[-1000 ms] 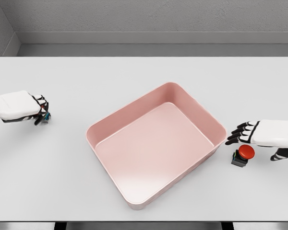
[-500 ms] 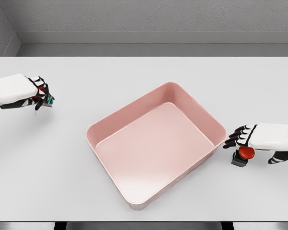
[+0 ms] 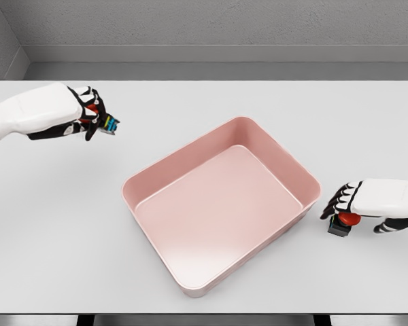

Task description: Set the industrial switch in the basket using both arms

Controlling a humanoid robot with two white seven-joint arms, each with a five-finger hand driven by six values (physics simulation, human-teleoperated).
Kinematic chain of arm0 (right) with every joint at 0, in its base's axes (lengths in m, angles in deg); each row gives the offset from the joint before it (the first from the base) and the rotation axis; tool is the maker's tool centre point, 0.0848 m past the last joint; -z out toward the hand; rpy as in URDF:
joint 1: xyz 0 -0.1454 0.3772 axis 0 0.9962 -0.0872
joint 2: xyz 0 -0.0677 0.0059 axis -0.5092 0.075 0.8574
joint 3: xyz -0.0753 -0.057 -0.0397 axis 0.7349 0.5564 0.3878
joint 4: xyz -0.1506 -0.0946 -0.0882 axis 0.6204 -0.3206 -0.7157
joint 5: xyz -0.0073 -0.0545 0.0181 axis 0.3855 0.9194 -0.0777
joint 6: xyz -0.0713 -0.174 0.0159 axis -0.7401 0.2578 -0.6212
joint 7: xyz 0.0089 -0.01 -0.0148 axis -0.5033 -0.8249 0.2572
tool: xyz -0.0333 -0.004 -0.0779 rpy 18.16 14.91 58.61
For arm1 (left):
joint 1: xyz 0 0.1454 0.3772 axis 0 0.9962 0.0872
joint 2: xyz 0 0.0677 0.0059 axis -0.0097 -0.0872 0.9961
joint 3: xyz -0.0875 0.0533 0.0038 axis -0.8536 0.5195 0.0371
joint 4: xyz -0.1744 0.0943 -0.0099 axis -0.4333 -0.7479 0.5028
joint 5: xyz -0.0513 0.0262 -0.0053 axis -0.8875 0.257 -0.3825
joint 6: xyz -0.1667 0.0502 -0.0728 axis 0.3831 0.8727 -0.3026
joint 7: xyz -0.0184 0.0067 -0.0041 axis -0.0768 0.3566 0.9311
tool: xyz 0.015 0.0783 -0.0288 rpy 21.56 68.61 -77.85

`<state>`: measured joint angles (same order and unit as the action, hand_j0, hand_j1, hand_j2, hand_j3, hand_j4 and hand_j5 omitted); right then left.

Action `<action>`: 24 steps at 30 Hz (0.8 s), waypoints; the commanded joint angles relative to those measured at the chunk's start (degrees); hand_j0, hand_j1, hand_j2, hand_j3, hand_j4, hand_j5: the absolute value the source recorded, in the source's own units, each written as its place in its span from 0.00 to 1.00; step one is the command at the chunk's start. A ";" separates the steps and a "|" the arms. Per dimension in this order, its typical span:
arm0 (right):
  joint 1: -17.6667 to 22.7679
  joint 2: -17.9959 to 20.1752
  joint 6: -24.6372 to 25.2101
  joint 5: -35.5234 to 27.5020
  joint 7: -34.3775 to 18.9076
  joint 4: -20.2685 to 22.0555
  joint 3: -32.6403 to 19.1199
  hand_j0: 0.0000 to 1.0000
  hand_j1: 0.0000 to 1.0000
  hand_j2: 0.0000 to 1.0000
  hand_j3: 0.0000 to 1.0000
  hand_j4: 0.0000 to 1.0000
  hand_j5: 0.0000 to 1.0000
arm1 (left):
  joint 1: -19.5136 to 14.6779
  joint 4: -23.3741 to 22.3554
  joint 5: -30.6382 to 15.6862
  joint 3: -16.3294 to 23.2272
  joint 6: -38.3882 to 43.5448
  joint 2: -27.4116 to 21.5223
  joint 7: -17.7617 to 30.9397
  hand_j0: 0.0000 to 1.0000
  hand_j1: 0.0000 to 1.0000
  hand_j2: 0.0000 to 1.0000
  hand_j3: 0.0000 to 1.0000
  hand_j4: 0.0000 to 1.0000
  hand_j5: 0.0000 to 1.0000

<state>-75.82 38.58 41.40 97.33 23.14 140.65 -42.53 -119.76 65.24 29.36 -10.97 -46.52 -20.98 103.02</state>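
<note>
Basket [image 3: 285, 163] is our landmark: a pink rectangular tub in the middle of the white table [image 3: 204, 109], its long axis running from lower left to upper right, and we see nothing inside it.

Up and to the left of the basket, our left hand [image 3: 88, 117] is above the table with its fingers curled tight around a small switch [image 3: 109, 124], of which only a sliver of red and blue-green pokes out. From that hand the basket lies down and to the right, well apart, so we judge the coming move to be a carry toward the near left rim.

Just beside the basket's right corner sits the red-capped switch [image 3: 343, 221] on its dark base, resting on the table. Our right hand [image 3: 343, 201] lies directly over it, fingers bent down around the cap; we cannot tell whether they grip it yet or only touch it. This hand is much the nearer to the basket, which lies to its left.

Neither switch is in the basket yet.
</note>
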 commanded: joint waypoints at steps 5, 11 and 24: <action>0.00 -0.68 0.13 0.01 0.01 0.01 0.11 0.65 0.65 0.65 0.65 0.65 0.65 | -0.70 2.89 -0.39 0.89 0.19 3.94 -0.08 0.17 0.17 0.17 0.17 0.17 0.17; 0.00 -1.21 0.13 0.36 0.01 0.01 0.28 0.52 0.52 0.52 0.52 0.52 0.52 | -1.14 4.21 0.05 2.21 0.19 8.68 0.01 0.17 0.17 0.17 0.17 0.17 0.17; 0.53 -0.60 0.13 0.10 0.01 0.01 0.19 0.53 0.53 0.53 0.53 0.53 0.53 | -4.83 6.23 3.21 10.39 0.19 14.57 0.18 0.17 0.17 0.17 0.17 0.17 0.17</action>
<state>-75.30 37.71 41.95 96.97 23.55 140.65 -42.46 -124.60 71.18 33.05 -1.45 -46.54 -7.06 103.32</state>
